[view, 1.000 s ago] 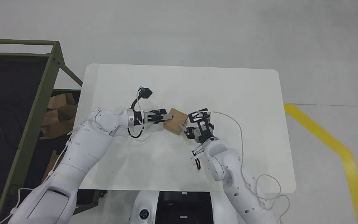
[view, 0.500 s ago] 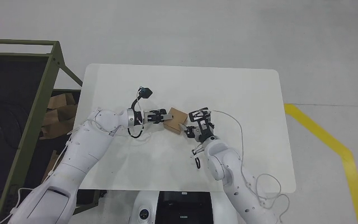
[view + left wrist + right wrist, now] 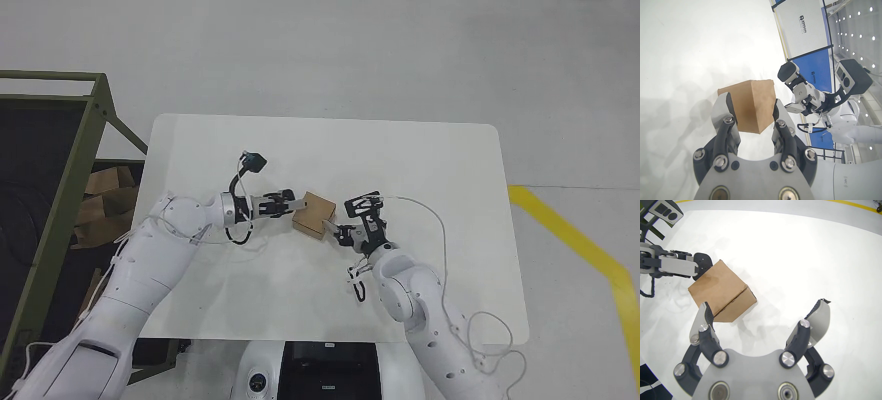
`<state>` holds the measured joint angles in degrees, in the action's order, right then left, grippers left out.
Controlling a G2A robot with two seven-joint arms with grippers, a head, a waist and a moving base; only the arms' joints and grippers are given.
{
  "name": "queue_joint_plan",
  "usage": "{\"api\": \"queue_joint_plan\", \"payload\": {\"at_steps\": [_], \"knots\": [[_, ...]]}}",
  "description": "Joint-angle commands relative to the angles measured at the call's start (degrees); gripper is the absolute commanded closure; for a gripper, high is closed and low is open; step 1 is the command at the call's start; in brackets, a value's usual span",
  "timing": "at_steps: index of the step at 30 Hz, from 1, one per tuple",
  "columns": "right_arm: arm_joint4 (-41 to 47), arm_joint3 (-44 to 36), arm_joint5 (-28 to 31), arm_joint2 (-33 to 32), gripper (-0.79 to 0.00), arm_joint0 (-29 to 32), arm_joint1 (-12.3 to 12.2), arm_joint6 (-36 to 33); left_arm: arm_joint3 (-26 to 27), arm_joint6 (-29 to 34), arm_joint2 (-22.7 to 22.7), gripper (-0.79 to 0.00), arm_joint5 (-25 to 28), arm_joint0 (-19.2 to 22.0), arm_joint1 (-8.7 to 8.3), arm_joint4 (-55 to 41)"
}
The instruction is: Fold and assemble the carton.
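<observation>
One carton [image 3: 315,214], one left gripper [image 3: 751,106], one right gripper [image 3: 763,306], one table [image 3: 450,160], one green frame [image 3: 50,77].

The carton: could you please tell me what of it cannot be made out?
Top view: the carton is too small to show seams or flaps.
Left wrist view: the left gripper covers parts of both side faces; the far faces are turned away.
Right wrist view: one finger of the right gripper covers the seam's near end.

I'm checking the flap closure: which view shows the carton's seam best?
The right wrist view: the carton turns its seamed face toward it, and the seam runs plainly across that face. The left wrist view shows plain sides, between the left claw's opening fingers. In the top view the carton is too small to make out a seam.
</observation>
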<state>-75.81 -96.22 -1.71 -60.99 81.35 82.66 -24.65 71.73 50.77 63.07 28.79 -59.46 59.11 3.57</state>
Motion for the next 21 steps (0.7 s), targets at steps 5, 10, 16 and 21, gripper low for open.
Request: {"api": "queue_joint_plan", "payload": {"at_steps": [5,10,16,21], "knots": [[-0.1,1.4,-0.5,0.7,-0.785,-1.0,0.1,-0.5,1.4,-0.3,1.0,-0.785,0.5,-1.1,-0.33,-0.1],[0.0,1.5,-0.3,0.6,-0.785,-1.1,0.1,-0.4,2.9,-1.3,2.1,-0.785,0.9,-2.4,-0.67,0.0],[0.1,1.5,-0.1,0.4,-0.785,-1.0,0.0,-0.4,5.3,-2.6,3.3,-0.785,0.8,-4.1,-1.04,0.6],[0.2,1.6,0.2,0.5,-0.785,-1.2,-0.1,-0.7,7.1,-3.9,4.3,-0.785,0.7,-5.5,-1.32,1.0]]}}
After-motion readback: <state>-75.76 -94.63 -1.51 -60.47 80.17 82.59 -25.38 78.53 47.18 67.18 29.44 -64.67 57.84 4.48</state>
